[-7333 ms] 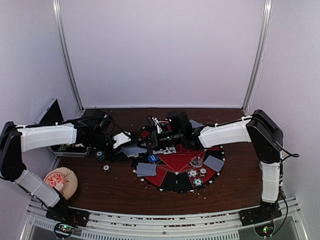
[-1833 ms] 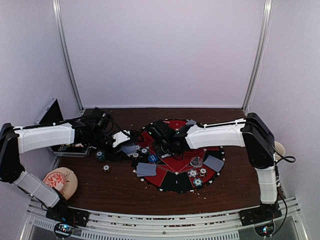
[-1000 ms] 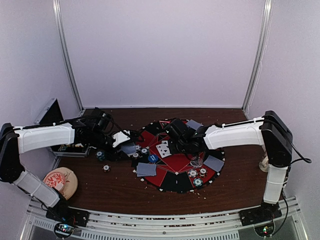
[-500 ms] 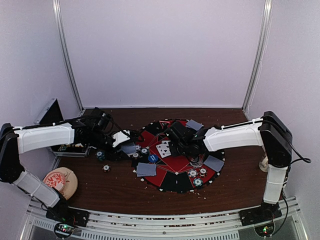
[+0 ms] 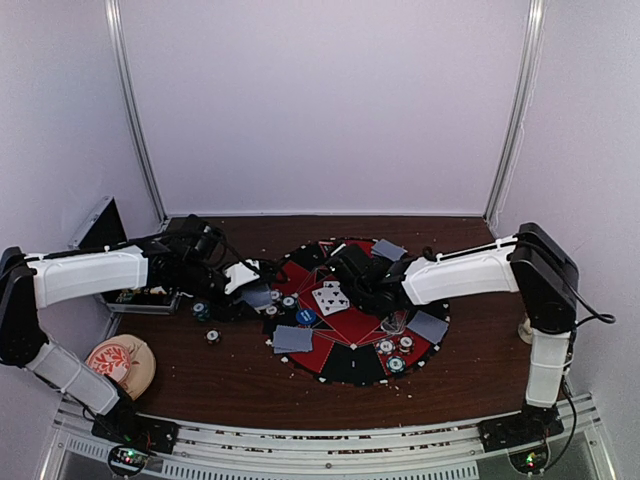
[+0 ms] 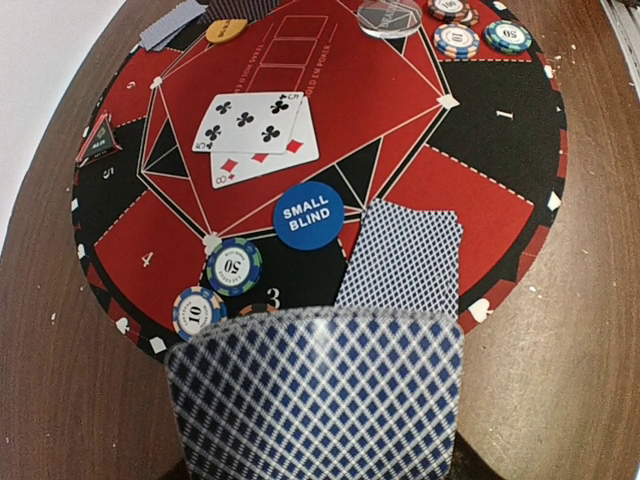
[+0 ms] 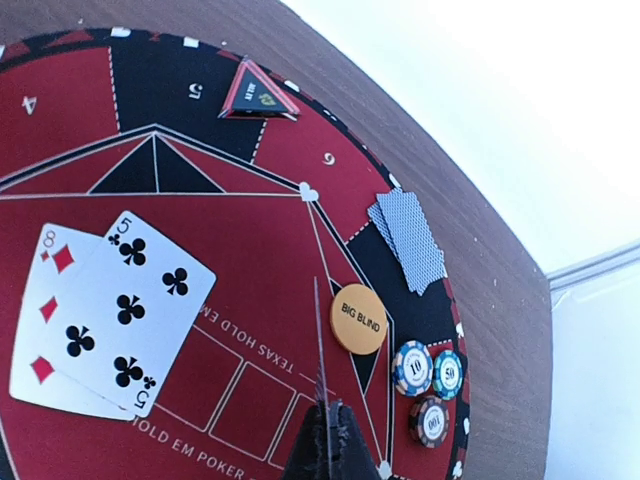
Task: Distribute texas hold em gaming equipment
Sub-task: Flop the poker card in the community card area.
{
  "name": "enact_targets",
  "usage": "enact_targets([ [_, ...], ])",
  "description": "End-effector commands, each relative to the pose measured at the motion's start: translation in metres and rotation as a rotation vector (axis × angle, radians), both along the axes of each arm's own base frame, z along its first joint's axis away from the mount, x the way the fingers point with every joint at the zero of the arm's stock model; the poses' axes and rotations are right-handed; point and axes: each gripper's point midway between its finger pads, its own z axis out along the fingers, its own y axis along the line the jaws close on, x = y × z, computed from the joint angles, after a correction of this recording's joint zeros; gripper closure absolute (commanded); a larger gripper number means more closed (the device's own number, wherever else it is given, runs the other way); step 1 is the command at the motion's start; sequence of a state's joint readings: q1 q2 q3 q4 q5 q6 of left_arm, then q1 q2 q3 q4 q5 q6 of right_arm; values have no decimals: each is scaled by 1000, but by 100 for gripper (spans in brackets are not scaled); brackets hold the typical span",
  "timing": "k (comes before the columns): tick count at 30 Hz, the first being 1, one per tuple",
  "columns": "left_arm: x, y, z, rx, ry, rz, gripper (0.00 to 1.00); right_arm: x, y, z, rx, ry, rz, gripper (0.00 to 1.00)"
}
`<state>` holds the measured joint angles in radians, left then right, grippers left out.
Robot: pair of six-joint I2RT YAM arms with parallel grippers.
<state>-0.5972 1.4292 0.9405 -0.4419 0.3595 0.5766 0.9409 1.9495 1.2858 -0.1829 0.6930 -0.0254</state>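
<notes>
In the left wrist view my left gripper [image 6: 315,445] is shut on a deck of blue-backed playing cards [image 6: 315,395], which hides its fingers, at the left rim of the round mat [image 6: 500,215]. Two face-up cards [image 6: 258,135], a blue small-blind button [image 6: 307,216], a face-down card [image 6: 403,256] and two chips [image 6: 234,266] lie ahead of it. My right gripper [image 7: 328,425] is shut on a single card [image 7: 320,340], seen edge-on above the mat. Near it lie the orange big-blind button [image 7: 359,318], three chips [image 7: 412,367] and face-down cards [image 7: 407,238].
A metal case [image 5: 100,225] stands at the back left, and a round pink-patterned dish [image 5: 120,362] lies at the front left. Loose chips [image 5: 203,311] lie on the wooden table left of the mat. A clear disc [image 6: 389,16] and more chips [image 6: 470,30] sit at the mat's front right.
Two face-up cards now lie in the mat's middle, where the right gripper partly hid face-up cards seven seconds ago. The right gripper has drawn back slightly to the right of them. The left arm has stayed still.
</notes>
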Motion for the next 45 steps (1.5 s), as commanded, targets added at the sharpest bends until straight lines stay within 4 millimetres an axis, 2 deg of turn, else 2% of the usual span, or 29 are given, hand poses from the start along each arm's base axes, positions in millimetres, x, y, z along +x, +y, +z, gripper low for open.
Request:
enact_targets([
  [1,4,-4,15,-43,-46,3,46,8,11,-22,-153,-8,92,100],
  [4,4,-3,16,-43,-50,5,46,8,21,-41,-166,15,140,100],
  [9,4,-2,17,-43,-54,10,46,7,28,-60,-176,32,191,100],
  [13,4,-2,16,-43,-54,9,46,1,35,-68,-155,45,251,100],
  [21,5,-2,16,-43,-55,12,46,-4,37,-74,-168,49,306,91],
  [28,6,-2,16,-42,-55,12,46,-13,37,-63,-154,38,324,73],
  [32,7,-1,16,-43,-55,14,46,-17,38,-51,-144,32,329,68],
  [36,6,-2,16,-43,-54,12,46,-23,40,-49,-145,43,339,62],
  [38,6,-2,17,-44,-54,11,46,-25,41,-48,-147,45,341,54],
  [43,6,-2,19,-48,-57,12,46,-30,42,-38,-134,47,344,50],
  [45,6,-2,19,-47,-58,11,46,-32,43,-32,-125,45,347,45],
])
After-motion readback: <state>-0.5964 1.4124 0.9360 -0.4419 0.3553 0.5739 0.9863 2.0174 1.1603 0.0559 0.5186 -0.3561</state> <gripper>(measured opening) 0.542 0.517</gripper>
